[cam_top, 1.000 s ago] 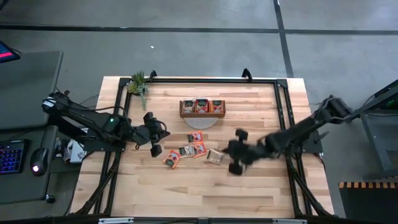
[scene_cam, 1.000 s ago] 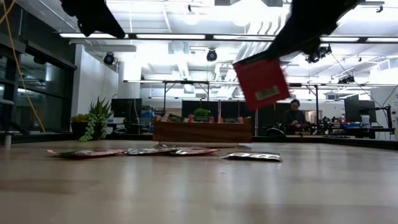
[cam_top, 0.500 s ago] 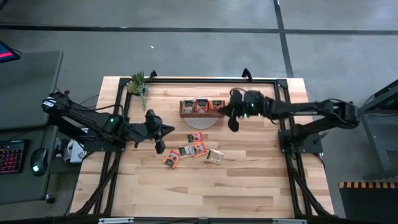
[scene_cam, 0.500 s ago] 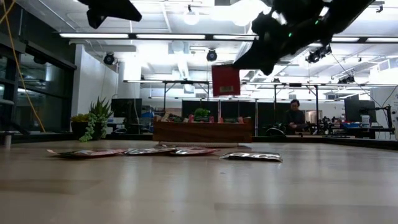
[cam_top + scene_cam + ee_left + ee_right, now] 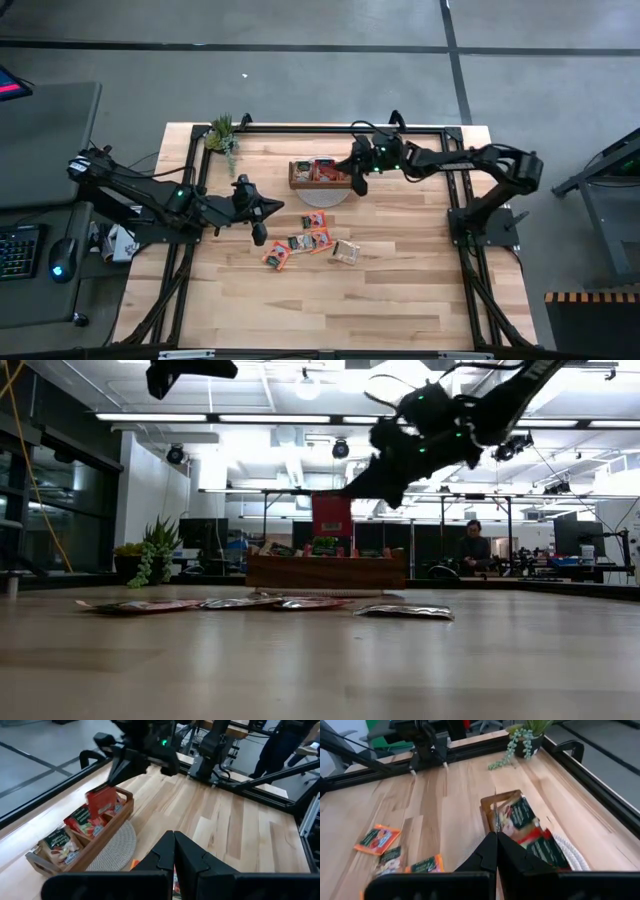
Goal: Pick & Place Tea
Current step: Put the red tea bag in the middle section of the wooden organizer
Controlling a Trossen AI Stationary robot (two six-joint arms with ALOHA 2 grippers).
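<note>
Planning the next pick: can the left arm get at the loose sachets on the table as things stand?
Probably yes. The left gripper hangs shut beside the loose sachets, with bare table around them and nothing between. The right gripper is away over the wooden tray, shut on a red sachet.

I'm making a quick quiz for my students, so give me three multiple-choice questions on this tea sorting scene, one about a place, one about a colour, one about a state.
1. Where does the right gripper hang?
A. over the wooden tray
B. over the plant
C. off the table

2. What colour is the sachet it carries?
A. blue
B. red
C. white

3. How do the left gripper's jaws stand?
A. wide open
B. shut on a sachet
C. shut and empty

Answers:
1. A, the high view shows it above the tray's right end.
2. B, it hangs red in the low view.
3. C, its wrist view shows them closed on nothing.
</note>
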